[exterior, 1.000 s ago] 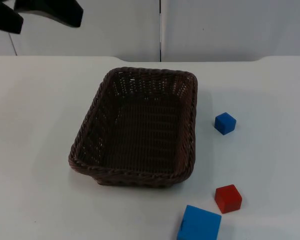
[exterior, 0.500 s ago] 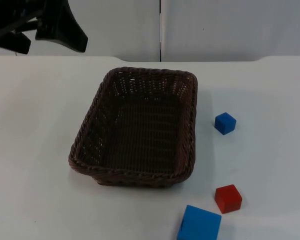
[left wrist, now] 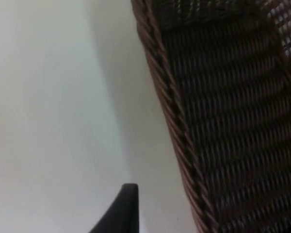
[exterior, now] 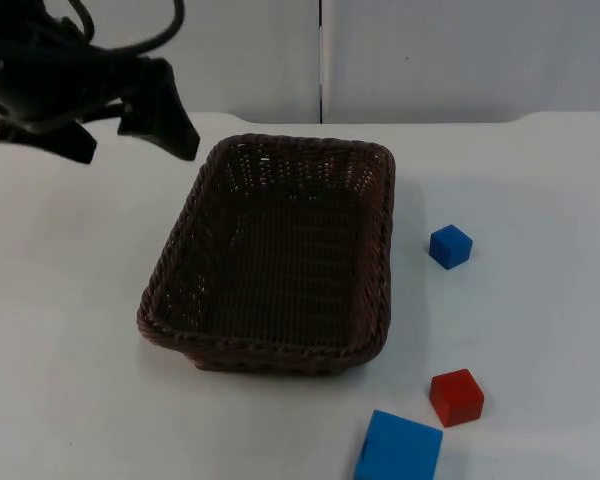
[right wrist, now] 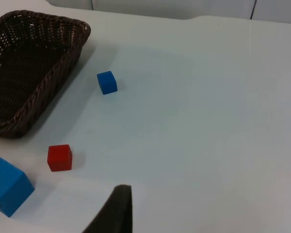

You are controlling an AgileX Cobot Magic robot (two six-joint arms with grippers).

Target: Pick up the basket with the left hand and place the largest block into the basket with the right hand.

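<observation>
One wicker basket (exterior: 275,260) sits empty mid-table, its long axis running from the near edge toward the wall. The left gripper (exterior: 130,138) hovers with fingers spread just off the far-left corner of the rim, so the basket lies to its right. Three blocks lie right of the basket; the largest block (exterior: 399,448) is nearest the front edge. The right gripper is open; that arm waits.

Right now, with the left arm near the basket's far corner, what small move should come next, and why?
Probably ease the left gripper down toward the basket rim's left side; it hovers open beside the far left corner, and the basket sits ungrasped on the table.
</observation>
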